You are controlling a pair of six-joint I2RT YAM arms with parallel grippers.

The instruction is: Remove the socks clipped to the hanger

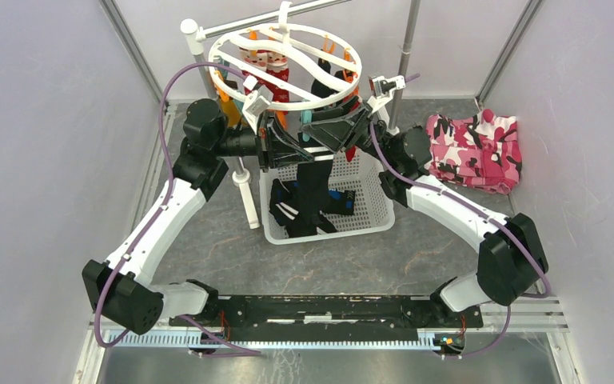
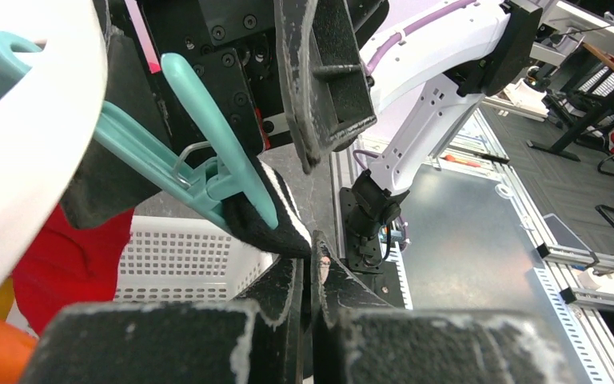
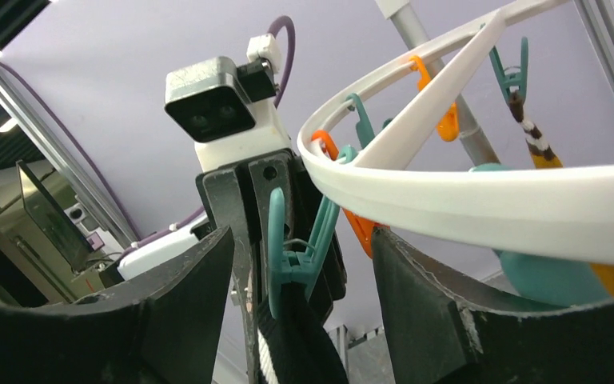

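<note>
Beneath the hanger (image 3: 480,204), the right end effector (image 3: 304,264) stands open astride a teal clip (image 3: 276,240) pinching a black sock (image 2: 276,228). The left end effector (image 2: 312,268), closed, touches the sock's white-striped edge below the hanger's rim.

Arms (image 1: 156,220) white w/ black joints (image 1: 132,300); purple cables (image 1: 161,110); black screws (image 2: 218,33).

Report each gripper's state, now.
Left gripper: shut, tips at the edge of the black sock; grip unclear.
Right gripper: open, straddling the teal clip.
</note>
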